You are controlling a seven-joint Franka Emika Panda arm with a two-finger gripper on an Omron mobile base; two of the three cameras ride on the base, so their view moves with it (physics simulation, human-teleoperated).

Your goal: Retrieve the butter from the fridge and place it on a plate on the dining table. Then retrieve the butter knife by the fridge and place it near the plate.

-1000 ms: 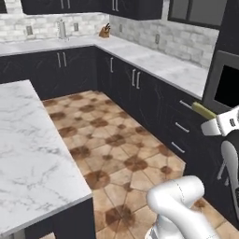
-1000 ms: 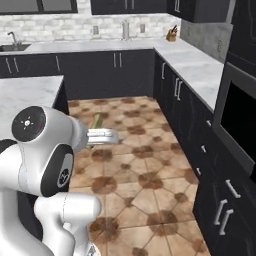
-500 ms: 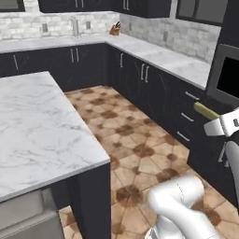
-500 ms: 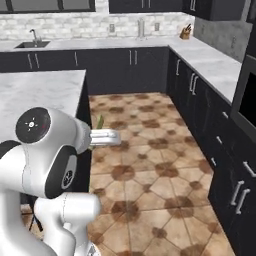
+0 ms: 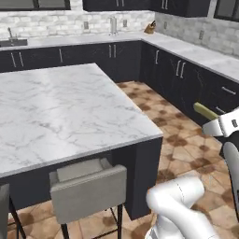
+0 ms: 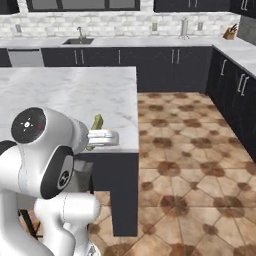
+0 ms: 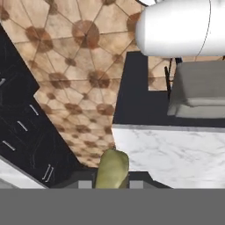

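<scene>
Since the earlier frame the base has swung toward the table [image 5: 70, 107]; fingers [image 7: 132, 184] clenched on the butter [image 7: 112, 169], which juts forward beside the table's corner.

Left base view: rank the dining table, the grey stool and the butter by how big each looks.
Largest to smallest:
1. dining table
2. grey stool
3. butter, a small olive stick in the claw
</scene>
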